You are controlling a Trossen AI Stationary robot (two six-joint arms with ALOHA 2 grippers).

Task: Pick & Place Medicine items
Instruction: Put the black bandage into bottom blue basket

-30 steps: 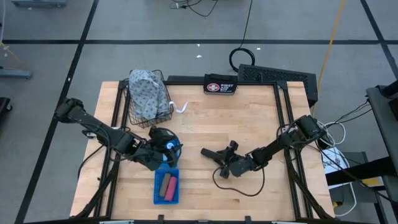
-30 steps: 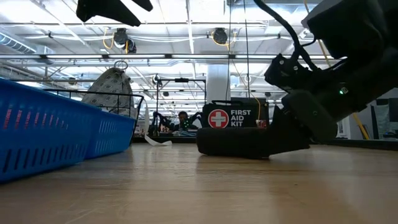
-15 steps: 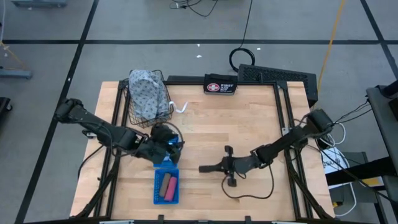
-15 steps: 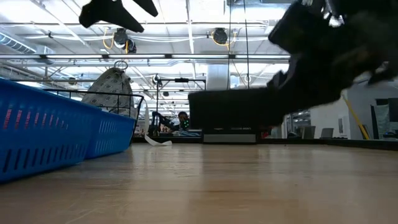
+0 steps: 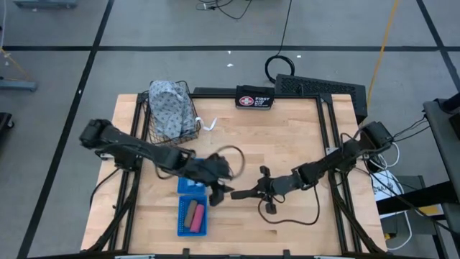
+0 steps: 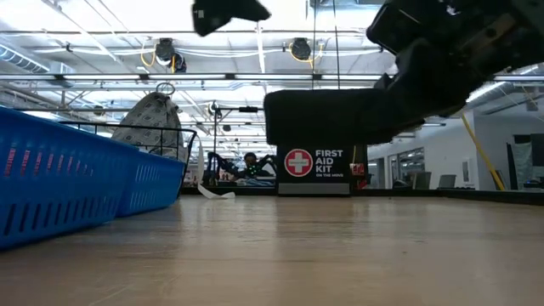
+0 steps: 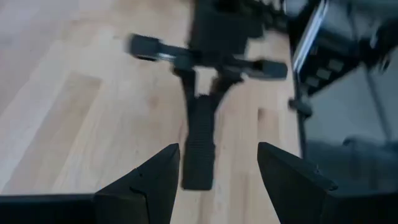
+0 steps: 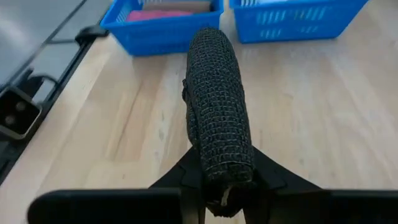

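Note:
My right gripper (image 5: 264, 191) is shut on a short black oblong (image 5: 243, 193) with a woven surface and holds it above the table. It also shows in the low view (image 6: 327, 115). My left gripper (image 5: 219, 188) is open at the oblong's free end. In the left wrist view that end (image 7: 198, 177) shows between my left fingers with a gap on each side. A brown oblong (image 5: 192, 214) and a pink tube (image 5: 199, 216) lie in a blue basket (image 5: 181, 229). The white bottles are out of view. My right gripper pinches one end of the black oblong (image 8: 219, 168) between its two fingers (image 8: 183, 177). The fingers come about level from the table's right side. The oblong sticks out forward along them toward the table's left, lifted clear of the table and about level.
A second blue basket (image 5: 187, 185) lies partly under my left arm. A wire basket holding a patterned cloth (image 5: 171, 108) stands at the far left. The black first-aid pouch (image 5: 254, 98) stands at the far edge. Bare wood lies in the middle and to the right.
My right gripper has lifted the black oblong off the table and turned, so that the oblong points toward the table's left. My left gripper has gone from above the blue baskets toward the table's right, up to the oblong's free end.

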